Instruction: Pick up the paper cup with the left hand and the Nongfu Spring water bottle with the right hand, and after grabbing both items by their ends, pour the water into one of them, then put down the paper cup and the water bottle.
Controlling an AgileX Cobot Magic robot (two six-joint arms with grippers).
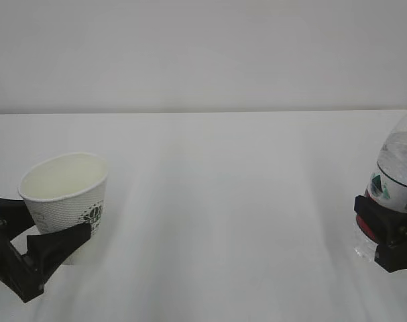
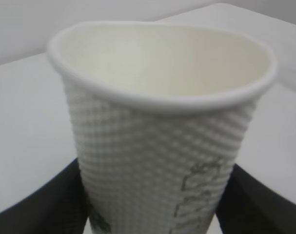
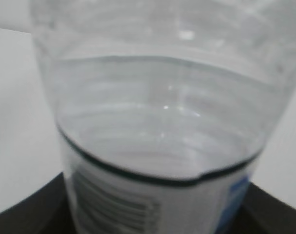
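The white paper cup (image 1: 66, 191) with a dimpled wall and dark lettering leans slightly at the left of the exterior view, its mouth open. My left gripper (image 1: 55, 218) is shut on its lower part, one black finger on each side. In the left wrist view the cup (image 2: 157, 126) fills the frame between the fingers (image 2: 45, 207). At the right edge, the clear Nongfu Spring water bottle (image 1: 399, 161) stands upright, its top cut off by the frame. My right gripper (image 1: 384, 231) is shut on its labelled part. The right wrist view shows the bottle (image 3: 157, 112) close up, with clear liquid inside.
A white table (image 1: 223, 201) runs between the two grippers, with a plain white wall (image 1: 203, 54) behind its far edge. No other object shows on it.
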